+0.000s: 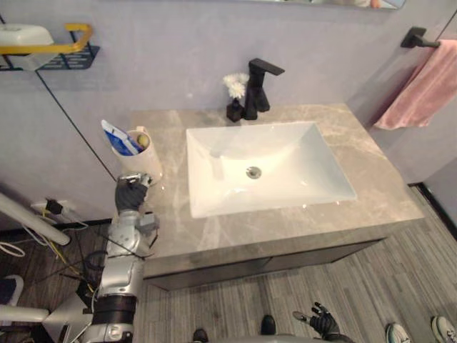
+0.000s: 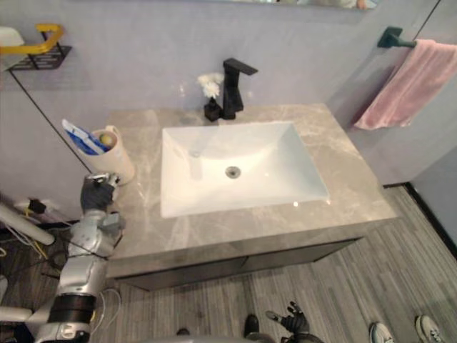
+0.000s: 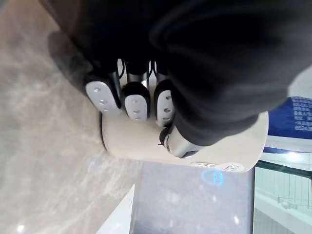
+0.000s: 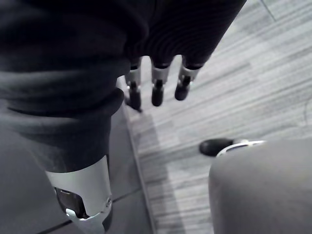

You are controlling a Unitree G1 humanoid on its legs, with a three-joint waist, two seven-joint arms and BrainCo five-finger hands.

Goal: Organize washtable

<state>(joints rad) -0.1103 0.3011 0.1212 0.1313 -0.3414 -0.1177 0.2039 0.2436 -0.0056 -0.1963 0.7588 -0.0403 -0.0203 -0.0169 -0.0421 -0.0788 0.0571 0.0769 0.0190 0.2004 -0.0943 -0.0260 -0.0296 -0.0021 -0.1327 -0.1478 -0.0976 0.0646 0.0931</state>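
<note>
Left wrist view: the left hand (image 3: pixel 137 100) curls fingers and thumb round the cream toothbrush cup (image 3: pixel 139 142) left of the sink (image 1: pixel 300 153), apparently mid-grasp; next it needs to let go, leaving the cup on the counter, while the right hand (image 1: pixel 323 321) hangs relaxed.

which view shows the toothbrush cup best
The left eye view: the whole cream cup stands at the counter left end, a blue tube inside, the left hand gripping it. The right eye view matches. The left wrist view shows its side wall close, under the fingers. The right wrist view faces the floor.
</note>
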